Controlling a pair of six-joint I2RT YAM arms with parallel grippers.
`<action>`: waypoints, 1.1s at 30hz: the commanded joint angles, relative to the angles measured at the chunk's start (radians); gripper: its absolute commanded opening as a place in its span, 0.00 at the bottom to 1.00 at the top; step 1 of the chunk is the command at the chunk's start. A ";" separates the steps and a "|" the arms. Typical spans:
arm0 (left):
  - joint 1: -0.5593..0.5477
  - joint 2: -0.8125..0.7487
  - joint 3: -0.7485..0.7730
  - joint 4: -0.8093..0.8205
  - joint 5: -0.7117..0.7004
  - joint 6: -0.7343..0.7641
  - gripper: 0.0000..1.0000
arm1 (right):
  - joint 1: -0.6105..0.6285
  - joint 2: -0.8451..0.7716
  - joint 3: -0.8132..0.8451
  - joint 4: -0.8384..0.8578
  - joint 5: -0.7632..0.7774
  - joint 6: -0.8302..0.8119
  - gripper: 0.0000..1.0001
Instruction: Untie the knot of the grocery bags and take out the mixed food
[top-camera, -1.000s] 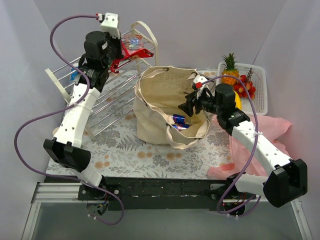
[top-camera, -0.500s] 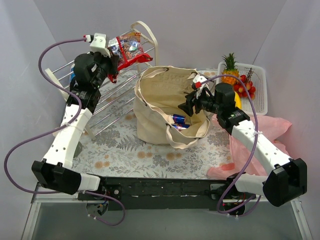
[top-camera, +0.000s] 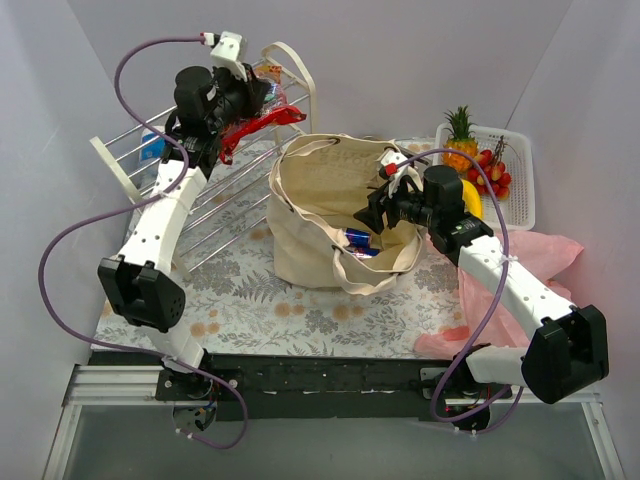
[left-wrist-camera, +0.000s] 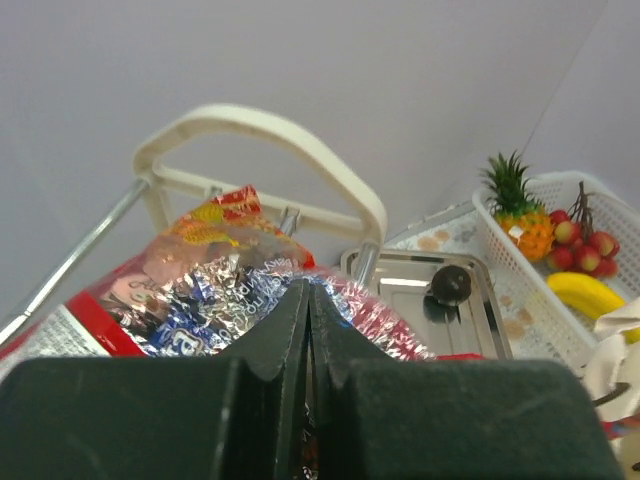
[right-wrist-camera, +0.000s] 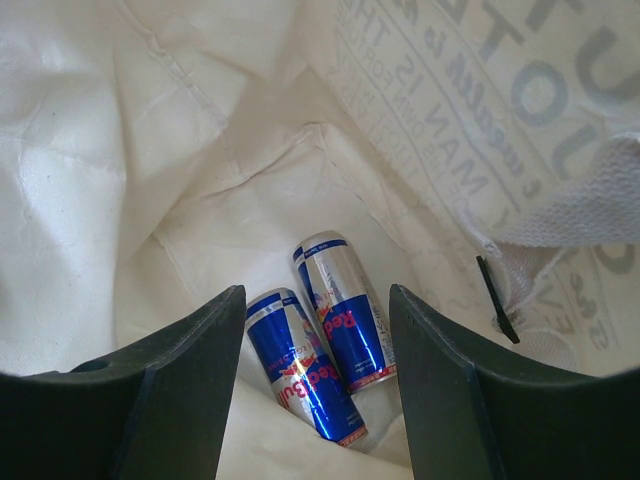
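Observation:
My left gripper (top-camera: 250, 97) is shut but empty, over a shiny red-edged snack packet (top-camera: 262, 110) that lies on the wire rack at the back left; in the left wrist view the packet (left-wrist-camera: 190, 295) lies beyond the closed fingers. The beige canvas tote (top-camera: 300, 235) stands open mid-table. My right gripper (top-camera: 372, 213) is open, just above the tote's mouth. Two blue drink cans (right-wrist-camera: 325, 345) lie on the tote's bottom between its fingers, untouched; they also show from above (top-camera: 357, 241). The pink plastic bag (top-camera: 545, 262) lies flat at the right. A pineapple (top-camera: 460, 135), red fruits (top-camera: 491, 172) and a banana (top-camera: 471, 197) lie in the white basket.
A wire rack (top-camera: 215, 190) with a cream frame (top-camera: 292, 62) stands at the back left. A white slotted basket (top-camera: 520, 205) stands at the back right. A steel tray with a dark knob (left-wrist-camera: 450, 285) sits behind the tote. Grey walls close in on three sides.
My left gripper has swung right and back along the rack with nothing in it. My right gripper has edged slightly left over the tote's mouth.

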 joint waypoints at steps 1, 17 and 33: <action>-0.002 0.043 -0.063 -0.032 -0.003 0.024 0.00 | -0.004 0.003 0.021 0.020 0.000 0.007 0.66; 0.001 -0.030 0.155 -0.049 -0.035 0.105 0.62 | -0.006 0.053 0.178 -0.011 -0.029 0.004 0.65; 0.114 -0.356 0.008 -0.445 -0.195 0.530 0.73 | -0.007 0.237 0.541 0.138 -0.216 0.242 0.65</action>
